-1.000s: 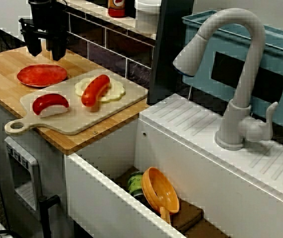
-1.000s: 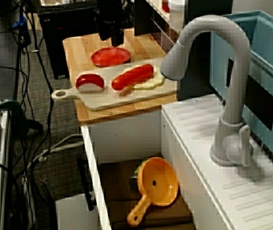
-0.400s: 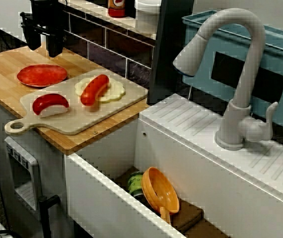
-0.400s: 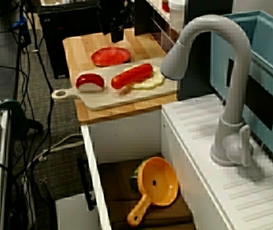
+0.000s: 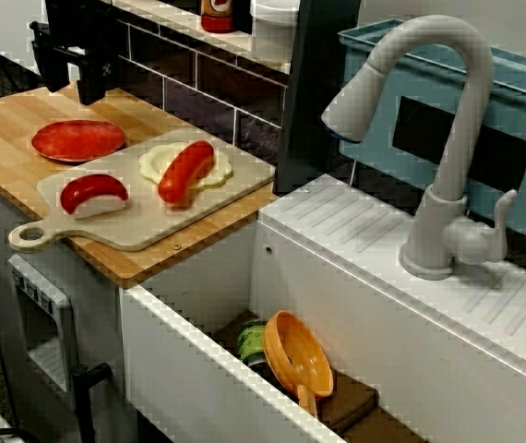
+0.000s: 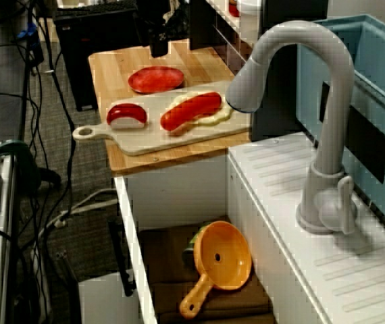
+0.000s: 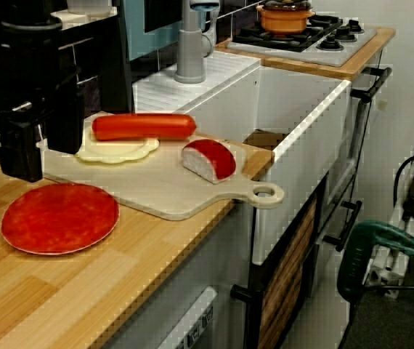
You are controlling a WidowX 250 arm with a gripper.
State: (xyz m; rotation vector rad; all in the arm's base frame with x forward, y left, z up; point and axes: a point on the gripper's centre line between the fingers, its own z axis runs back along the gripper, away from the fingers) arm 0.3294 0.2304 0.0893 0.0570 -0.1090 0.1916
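Note:
My black gripper (image 5: 71, 81) hangs open and empty above the back left of the wooden counter, just behind a flat red plate (image 5: 78, 139). In the low view from the counter's end its fingers (image 7: 19, 149) stand above the plate's (image 7: 59, 217) far edge without touching it. Right of the plate lies a pale cutting board (image 5: 143, 226). On it a red sausage (image 5: 185, 170) rests across a flat cream-yellow piece (image 5: 215, 170), and a red-and-white piece (image 5: 93, 194) sits near the handle. The view from over the faucet shows the gripper (image 6: 159, 42) behind the plate (image 6: 156, 79).
A white sink right of the counter holds an orange strainer (image 5: 297, 355) and a green can (image 5: 252, 340). A grey faucet (image 5: 429, 138) arches over it. A dark tiled wall and a shelf run behind the counter. A stove with an orange pot (image 7: 285, 16) stands beyond the sink.
The gripper has drawn back and left from above the plate. The sausage has shifted slightly on the cream-yellow piece.

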